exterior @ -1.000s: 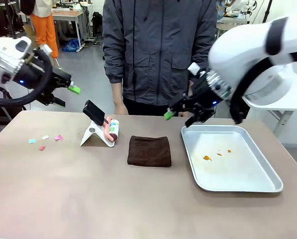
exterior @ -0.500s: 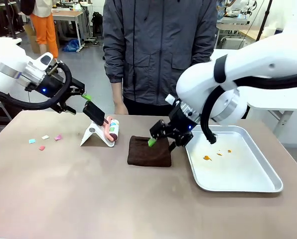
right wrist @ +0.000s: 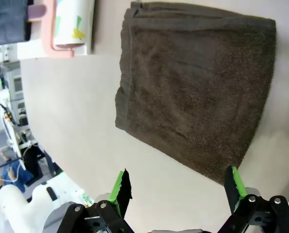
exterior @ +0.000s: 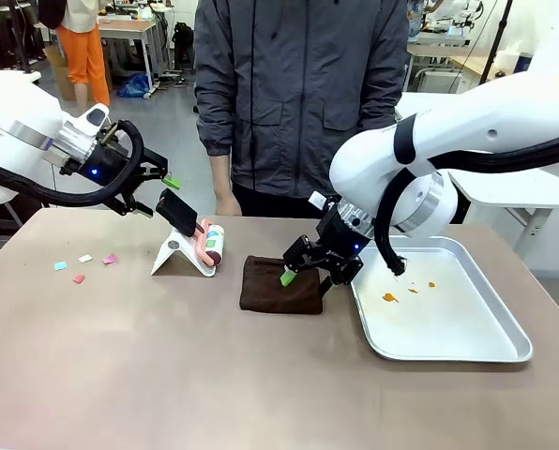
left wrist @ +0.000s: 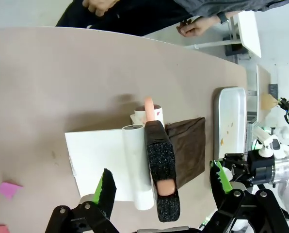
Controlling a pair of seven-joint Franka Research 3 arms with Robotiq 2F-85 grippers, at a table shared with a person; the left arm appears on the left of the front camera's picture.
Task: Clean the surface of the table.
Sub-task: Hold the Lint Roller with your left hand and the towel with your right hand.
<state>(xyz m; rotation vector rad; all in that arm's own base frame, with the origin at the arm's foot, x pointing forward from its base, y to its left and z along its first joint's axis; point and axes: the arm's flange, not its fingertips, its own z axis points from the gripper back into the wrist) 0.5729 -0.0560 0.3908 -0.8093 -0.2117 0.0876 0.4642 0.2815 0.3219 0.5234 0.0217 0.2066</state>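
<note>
The taupe table (exterior: 167, 375) carries a folded dark brown cloth (exterior: 279, 284) near its middle. My right gripper (exterior: 303, 267) hovers open just above the cloth's right edge. In the right wrist view the cloth (right wrist: 198, 87) lies straight ahead of the spread green-padded fingers (right wrist: 122, 187). My left gripper (exterior: 162, 187) stands open over a white stand (exterior: 176, 255) that holds a black brush (exterior: 178, 212) and a pink-handled lint roller (exterior: 209, 244). From the left wrist, the black brush (left wrist: 161, 165) and the stand (left wrist: 98, 162) sit between the open fingers (left wrist: 105, 187).
Small pink, white and blue paper scraps (exterior: 81, 266) lie at the table's left. A silver tray (exterior: 505, 352) with orange crumbs (exterior: 389, 297) sits at the right. A person in a grey jacket (exterior: 298, 94) stands at the far edge, hands (left wrist: 198, 26) near the table.
My right arm swung from above the tray's far corner down and left to the brown cloth. My left arm moved right, toward the stand. Both grippers stayed open.
</note>
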